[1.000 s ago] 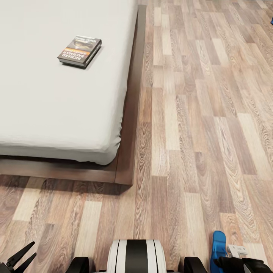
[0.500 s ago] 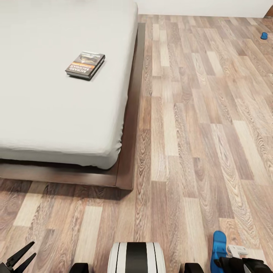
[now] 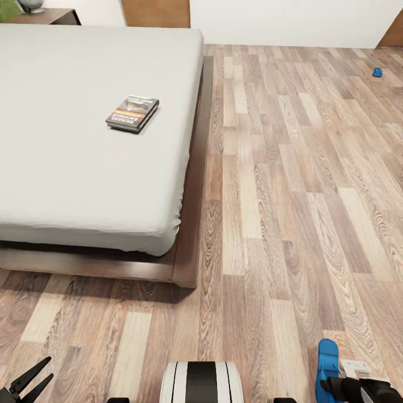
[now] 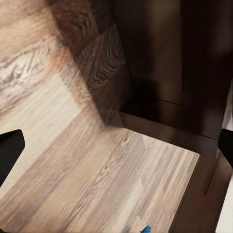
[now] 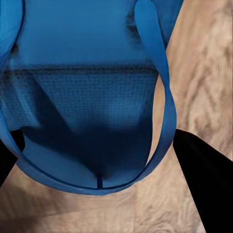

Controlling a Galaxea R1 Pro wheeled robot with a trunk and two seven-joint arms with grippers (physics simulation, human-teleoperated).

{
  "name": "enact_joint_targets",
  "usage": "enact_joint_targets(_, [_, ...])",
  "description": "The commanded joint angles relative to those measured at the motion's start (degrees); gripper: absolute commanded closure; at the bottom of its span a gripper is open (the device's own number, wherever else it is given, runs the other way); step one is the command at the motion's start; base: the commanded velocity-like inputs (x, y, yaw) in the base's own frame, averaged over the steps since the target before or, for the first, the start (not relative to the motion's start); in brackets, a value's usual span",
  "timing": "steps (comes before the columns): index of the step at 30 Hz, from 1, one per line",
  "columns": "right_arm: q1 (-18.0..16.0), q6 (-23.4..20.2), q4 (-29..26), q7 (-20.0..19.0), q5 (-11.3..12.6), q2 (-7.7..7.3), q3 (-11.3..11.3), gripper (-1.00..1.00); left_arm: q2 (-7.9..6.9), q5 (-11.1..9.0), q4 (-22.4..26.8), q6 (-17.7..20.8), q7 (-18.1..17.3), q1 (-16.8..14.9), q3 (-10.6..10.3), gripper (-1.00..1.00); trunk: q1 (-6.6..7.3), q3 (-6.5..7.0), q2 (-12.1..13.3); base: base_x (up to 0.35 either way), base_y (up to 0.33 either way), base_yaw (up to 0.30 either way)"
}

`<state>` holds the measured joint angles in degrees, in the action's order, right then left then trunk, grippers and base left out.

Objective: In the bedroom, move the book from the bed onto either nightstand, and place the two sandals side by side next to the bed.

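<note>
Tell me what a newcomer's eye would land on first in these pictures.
First, the big pale grey bed on its dark wooden frame, taking up the head view's left, with the small book lying flat on the mattress near its right edge. Next, the bright blue sandal at the right gripper near the bottom right of the wood-plank floor, its strap looming large in the right wrist view. A second blue sandal lies far off at the top right.

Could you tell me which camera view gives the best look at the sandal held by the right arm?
The right wrist view: the blue sandal is seen close up, its strap and textured sole clear between the tool's dark fingers. The head view catches just its blue end at the right tool.
</note>
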<state>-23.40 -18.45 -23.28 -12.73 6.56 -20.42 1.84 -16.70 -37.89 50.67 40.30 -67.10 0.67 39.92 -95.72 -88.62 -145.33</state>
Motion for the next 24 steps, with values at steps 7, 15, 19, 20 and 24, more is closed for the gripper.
enact_joint_targets(7, [0.0,-1.4,-2.2,-0.1,0.6,-0.34,0.2,1.00,-0.08,0.0,0.0,0.4,0.2,0.0,-0.3,-1.00,0.18,1.53,0.1,0.000,0.000,0.000])
enact_joint_targets(15, [0.0,-2.2,-2.9,-0.1,0.6,-0.43,0.3,1.00,-0.09,1.0,-1.6,0.3,0.3,0.0,-0.3,-1.00,0.39,3.30,0.2,0.000,0.000,0.000])
enact_joint_targets(19, [0.0,-3.8,-3.0,-0.1,0.6,-0.85,0.3,1.00,-0.09,1.2,-2.0,0.3,0.3,0.0,-0.3,-1.00,0.49,4.19,0.2,0.000,0.000,0.000])
enact_joint_targets(20, [0.0,-4.2,-3.0,-0.1,0.6,-0.99,0.3,1.00,-0.09,1.3,-2.0,0.3,0.3,0.0,-0.3,-1.00,0.52,4.41,0.3,0.000,0.000,0.000])
enact_joint_targets(24, [-0.2,-7.5,-5.0,-0.1,0.6,-1.67,0.3,1.00,-0.09,2.1,-2.1,0.3,0.3,0.0,-0.2,-1.00,0.62,5.30,0.3,0.000,0.000,0.000])
